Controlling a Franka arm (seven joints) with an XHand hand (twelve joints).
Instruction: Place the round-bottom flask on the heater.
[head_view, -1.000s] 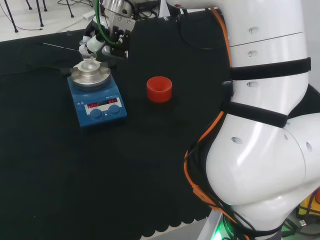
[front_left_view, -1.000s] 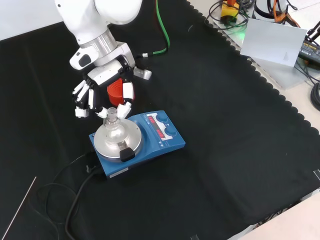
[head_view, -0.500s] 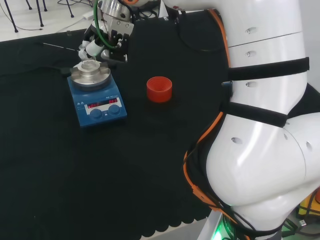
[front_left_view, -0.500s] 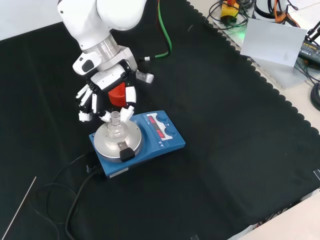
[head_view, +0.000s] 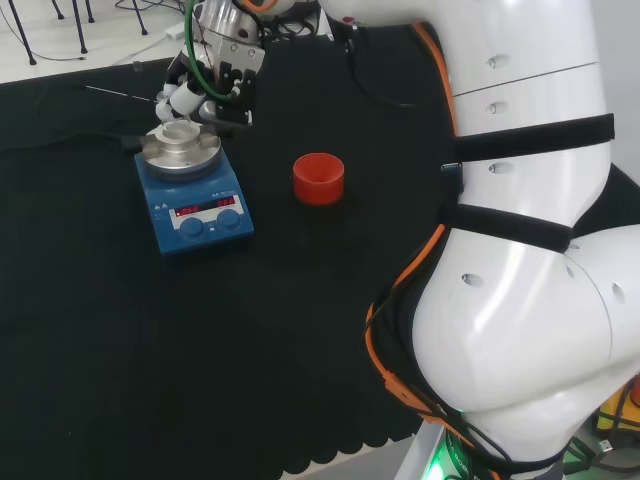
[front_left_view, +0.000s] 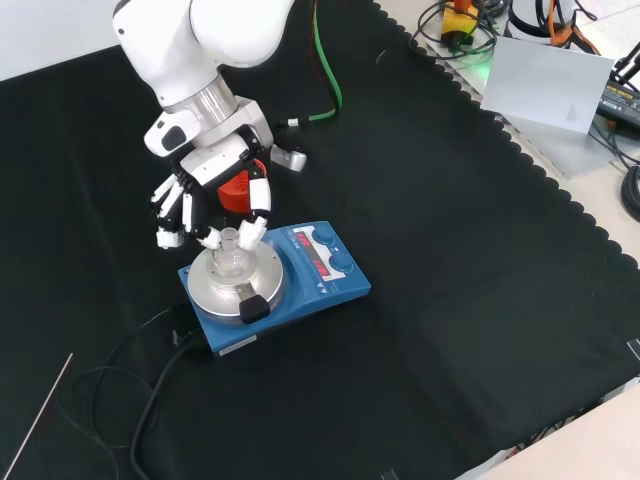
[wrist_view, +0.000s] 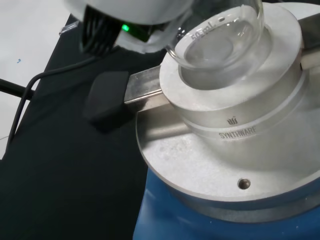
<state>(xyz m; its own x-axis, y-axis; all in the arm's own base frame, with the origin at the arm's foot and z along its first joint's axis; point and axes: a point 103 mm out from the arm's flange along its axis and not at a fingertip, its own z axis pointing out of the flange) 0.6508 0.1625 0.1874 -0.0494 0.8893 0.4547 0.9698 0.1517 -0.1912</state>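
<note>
Your round-bottom flask (front_left_view: 231, 262), left of centre in the front view, is just over the heater (front_left_view: 272, 283) block's well, hand (front_left_view: 213, 200) pinching its neck; lowering into the well, release and withdrawal remain.

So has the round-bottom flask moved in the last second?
Yes: in the front view the round-bottom flask has sunk lower toward the heater block.
</note>
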